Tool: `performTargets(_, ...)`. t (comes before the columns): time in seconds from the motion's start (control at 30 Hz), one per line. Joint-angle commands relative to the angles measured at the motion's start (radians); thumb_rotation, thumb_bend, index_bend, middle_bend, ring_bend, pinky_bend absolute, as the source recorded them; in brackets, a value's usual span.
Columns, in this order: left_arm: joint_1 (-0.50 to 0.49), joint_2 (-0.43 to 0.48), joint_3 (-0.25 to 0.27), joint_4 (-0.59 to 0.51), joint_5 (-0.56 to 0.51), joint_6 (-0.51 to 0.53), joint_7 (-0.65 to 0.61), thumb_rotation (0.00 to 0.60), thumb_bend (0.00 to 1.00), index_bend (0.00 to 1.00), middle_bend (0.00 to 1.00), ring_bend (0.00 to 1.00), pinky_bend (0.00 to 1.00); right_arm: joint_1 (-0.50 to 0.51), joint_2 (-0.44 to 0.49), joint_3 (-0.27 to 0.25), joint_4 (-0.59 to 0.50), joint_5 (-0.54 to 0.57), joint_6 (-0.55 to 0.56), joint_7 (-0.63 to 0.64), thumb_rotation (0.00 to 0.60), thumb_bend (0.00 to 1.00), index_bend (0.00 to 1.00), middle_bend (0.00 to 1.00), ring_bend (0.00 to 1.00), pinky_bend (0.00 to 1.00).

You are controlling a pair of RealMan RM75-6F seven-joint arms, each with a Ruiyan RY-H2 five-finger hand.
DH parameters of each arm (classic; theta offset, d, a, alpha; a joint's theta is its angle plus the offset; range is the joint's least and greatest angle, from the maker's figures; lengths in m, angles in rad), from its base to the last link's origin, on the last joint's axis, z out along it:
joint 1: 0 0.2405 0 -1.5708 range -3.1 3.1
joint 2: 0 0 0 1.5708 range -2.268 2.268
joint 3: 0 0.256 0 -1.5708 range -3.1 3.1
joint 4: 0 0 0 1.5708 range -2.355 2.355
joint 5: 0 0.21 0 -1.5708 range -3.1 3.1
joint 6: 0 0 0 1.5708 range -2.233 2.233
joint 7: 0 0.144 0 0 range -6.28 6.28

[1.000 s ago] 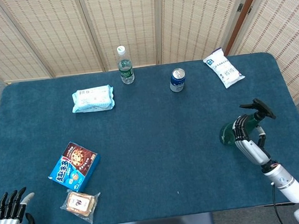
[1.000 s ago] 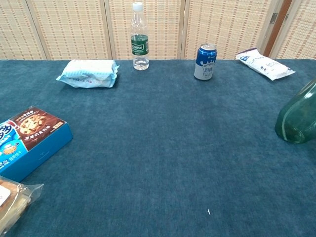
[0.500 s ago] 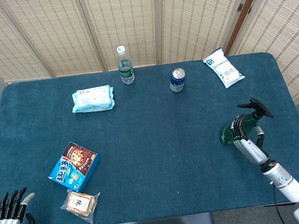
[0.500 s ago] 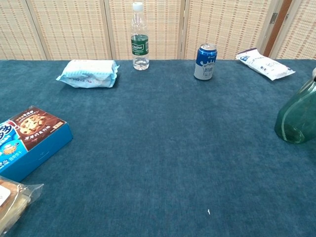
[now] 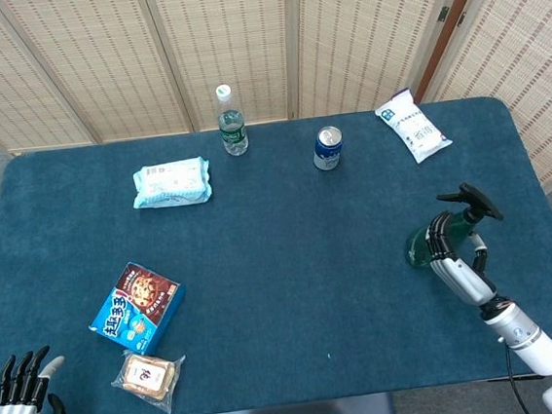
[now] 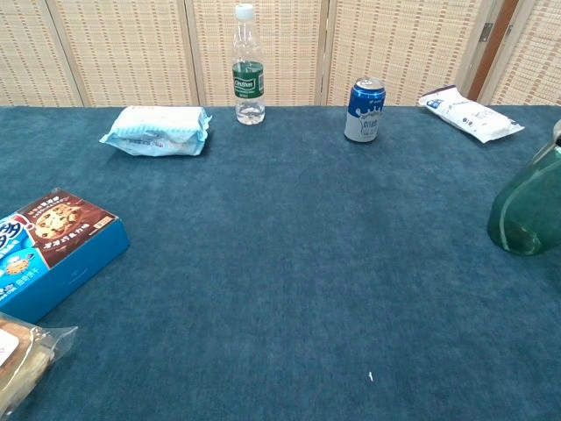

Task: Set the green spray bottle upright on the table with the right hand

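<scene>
The green spray bottle (image 5: 420,248) is gripped by the right hand (image 5: 445,240) near the right edge of the blue worktop (image 5: 291,264), fingers wrapped around its body, and its base is seen resting on the cloth in the chest view (whether it stands fully upright cannot be told). The left hand (image 5: 18,388) is held off the worktop's near-left corner, fingers apart and holding nothing. A biscuit box (image 5: 136,308) and a wrapped snack (image 5: 147,375) are seen at the near left, with a water bottle (image 5: 233,121), a can (image 5: 327,148) and two packets along the far side.
</scene>
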Motion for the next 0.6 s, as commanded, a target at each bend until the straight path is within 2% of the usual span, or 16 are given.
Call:
performTargets(0.03,0.001,-0.003,0.0,0.006,-0.002,-0.001,-0.006,0.6,0.74,0.22,0.14,0.11,0.0,0.001,0.007,0.002,-0.015,-0.003,-0.01,-0.008,0.6,0.24,0.35,0.34,0.26,0.28)
performTargets(0.6,-0.003,-0.013,-0.004,0.031,-0.005,0.002,-0.03,0.6,0.74,0.22,0.14,0.11,0.0,-0.015,0.051,0.015,-0.091,-0.018,-0.022,-0.03,0.6,0.2,0.3,0.29,0.22,0.26)
